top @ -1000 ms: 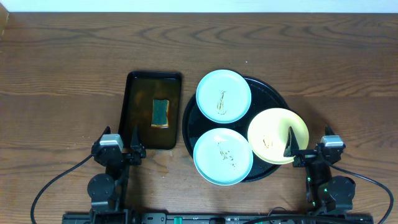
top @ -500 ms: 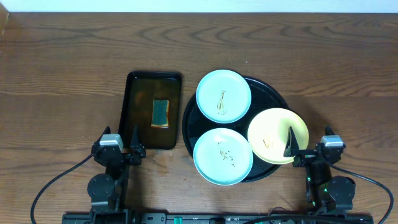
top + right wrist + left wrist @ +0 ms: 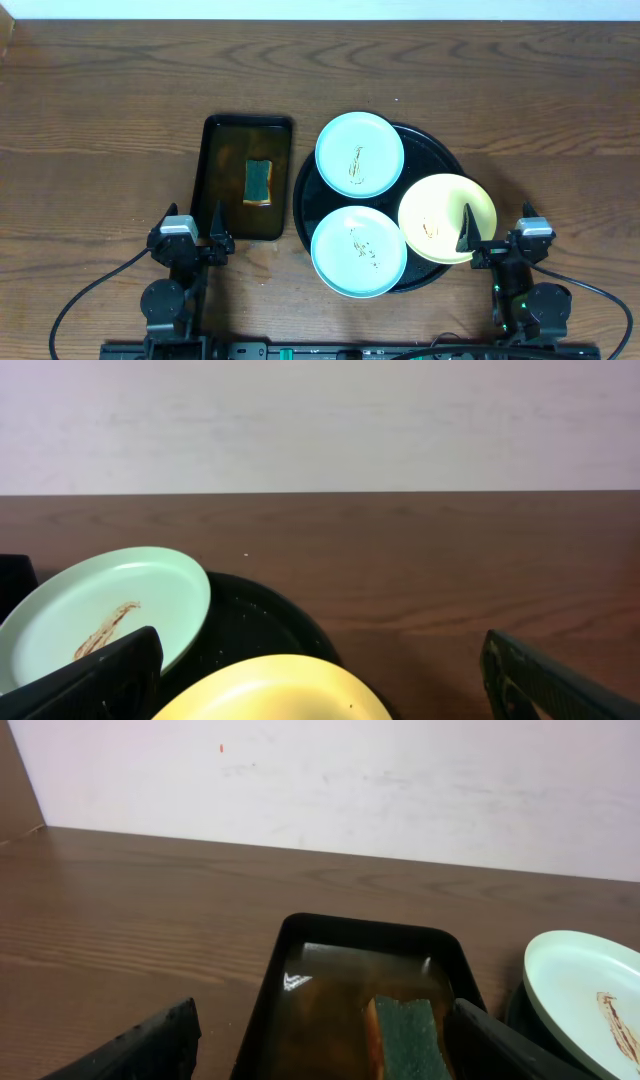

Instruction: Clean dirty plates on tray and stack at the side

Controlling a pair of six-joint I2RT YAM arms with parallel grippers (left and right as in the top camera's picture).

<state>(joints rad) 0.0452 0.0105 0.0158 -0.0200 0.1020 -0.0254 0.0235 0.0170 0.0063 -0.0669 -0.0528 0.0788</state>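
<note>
Brown wood-grain table (image 3: 100, 120) carries everything, and across the last second nothing on it shifts. Both arms are parked at the near edge, so the cleaning has not begun.

The large round black tray (image 3: 438, 150) sits right of centre with all three plates on it. To its left lies a smaller dark rectangular tray (image 3: 206, 180), which seems to hold a shallow brownish liquid.

The far mint plate (image 3: 360, 153) and the near mint plate (image 3: 358, 252) each show a brown smear at the centre. The yellow plate (image 3: 447, 218) overhangs the round tray's right rim and is also marked. No plate stands on the bare wood at the side, so the stack is yet to start.

A green-topped sponge (image 3: 259, 181) rests in the rectangular tray, untouched.

The left jaws are spread wide and grip nothing. In the left wrist view the rectangular tray and sponge lie ahead, between the two dark fingers (image 3: 140, 1045).

The right jaws are likewise spread and empty. One finger (image 3: 467, 228) overlaps the yellow plate's near edge from above, but whether it touches I cannot tell.

The stillness suggests the task stands at its very start. The likely first step is the left arm reaching for the sponge, or the right arm closing on the yellow plate's rim.
</note>
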